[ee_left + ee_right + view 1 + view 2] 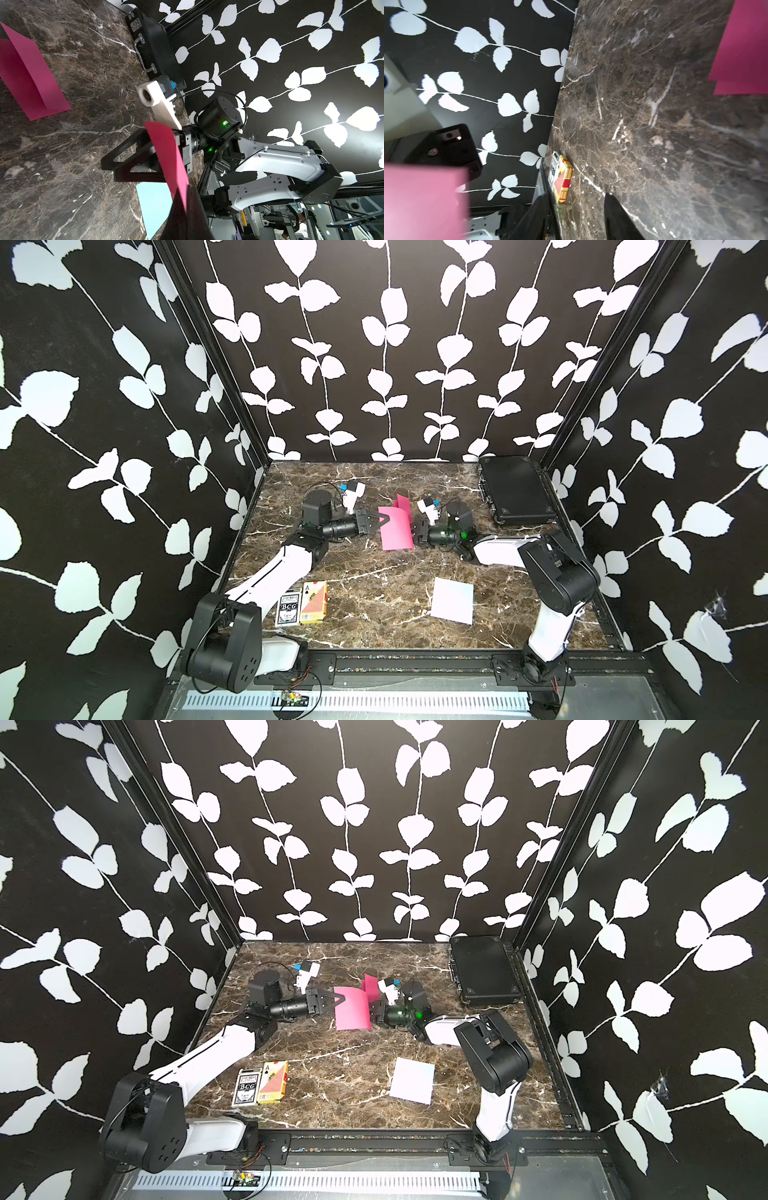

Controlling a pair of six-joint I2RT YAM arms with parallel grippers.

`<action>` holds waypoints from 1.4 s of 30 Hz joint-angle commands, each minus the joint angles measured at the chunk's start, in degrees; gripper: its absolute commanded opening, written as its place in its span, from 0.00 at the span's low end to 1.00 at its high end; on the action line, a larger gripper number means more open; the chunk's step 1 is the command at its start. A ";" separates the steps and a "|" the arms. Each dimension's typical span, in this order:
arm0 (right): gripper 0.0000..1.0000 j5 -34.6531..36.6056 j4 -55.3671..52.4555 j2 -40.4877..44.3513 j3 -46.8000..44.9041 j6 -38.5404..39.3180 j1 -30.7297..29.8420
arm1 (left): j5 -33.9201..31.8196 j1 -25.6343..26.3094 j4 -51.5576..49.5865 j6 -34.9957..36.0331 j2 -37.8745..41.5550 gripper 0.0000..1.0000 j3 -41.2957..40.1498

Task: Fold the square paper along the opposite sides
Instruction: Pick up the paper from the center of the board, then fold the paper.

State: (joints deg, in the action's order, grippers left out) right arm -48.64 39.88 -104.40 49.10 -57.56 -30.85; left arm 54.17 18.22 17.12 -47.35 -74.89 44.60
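Observation:
The square paper point(395, 531) point(351, 1011) is a pink sheet in the middle of the marble table point(374, 593), bowed upward. My left gripper point(384, 522) point(184, 193) is shut on its left edge; the sheet point(166, 153) rises out of the jaws in the left wrist view. My right gripper point(415, 533) point(575, 201) stands open just off the sheet's right edge with nothing between its fingers point(614, 209). From the right wrist the sheet shows only as a pink blur point(421, 199). The left wrist view shows the right gripper point(110, 169) behind the sheet, jaws apart.
A magenta paper point(402, 502) point(31, 79) point(745, 52), creased, stands like a tent just behind. A pale blue sheet point(453, 599) point(153, 205) lies front right. Two card boxes point(301, 605) point(562, 178) lie front left. A black case point(515, 489) sits at the back right corner.

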 commanded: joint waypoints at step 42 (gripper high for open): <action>0.67 1.62 -2.00 16.00 -1.27 1.38 -6.05 | 1.01 -0.21 0.55 1.85 -1.18 0.00 -1.27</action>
State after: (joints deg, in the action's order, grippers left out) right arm -47.99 33.19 -87.26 44.80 -57.36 -36.14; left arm 53.76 18.22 15.79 -45.28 -76.82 43.97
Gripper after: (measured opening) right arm 0.676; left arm 0.047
